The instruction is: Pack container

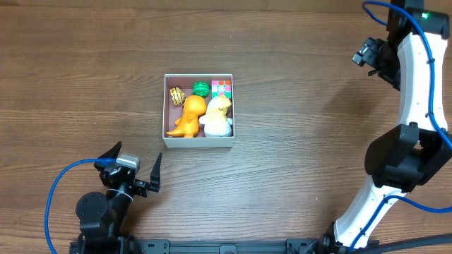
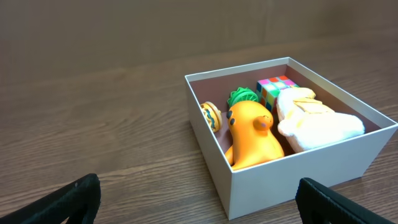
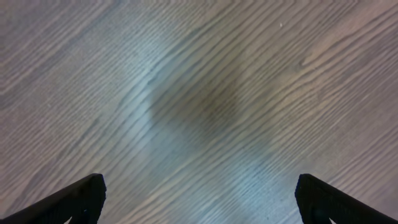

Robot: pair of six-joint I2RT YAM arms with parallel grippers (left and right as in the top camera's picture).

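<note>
The container [image 1: 198, 142], a square white-walled box with a pinkish-brown inside, stands mid-table. Inside lie an orange dinosaur toy [image 1: 188, 117], a white plush toy [image 1: 218, 115], a green toy [image 1: 200, 89], a multicoloured cube [image 1: 221, 88] and a small yellow-brown striped toy [image 1: 176, 95]. In the left wrist view the container [image 2: 292, 174] is just ahead with the orange toy [image 2: 252, 134] and white plush [image 2: 317, 121] inside. My left gripper [image 1: 132, 168] is open and empty, below-left of the container; its fingers also show in the left wrist view [image 2: 199, 199]. My right gripper [image 1: 373, 56] is open and empty at the far right, over bare table [image 3: 199, 199].
The wooden table [image 1: 318, 141] surrounds the container. The white right arm [image 1: 413, 120] curves down the right edge with a blue cable. The left arm's base and blue cable [image 1: 56, 194] sit at the bottom left.
</note>
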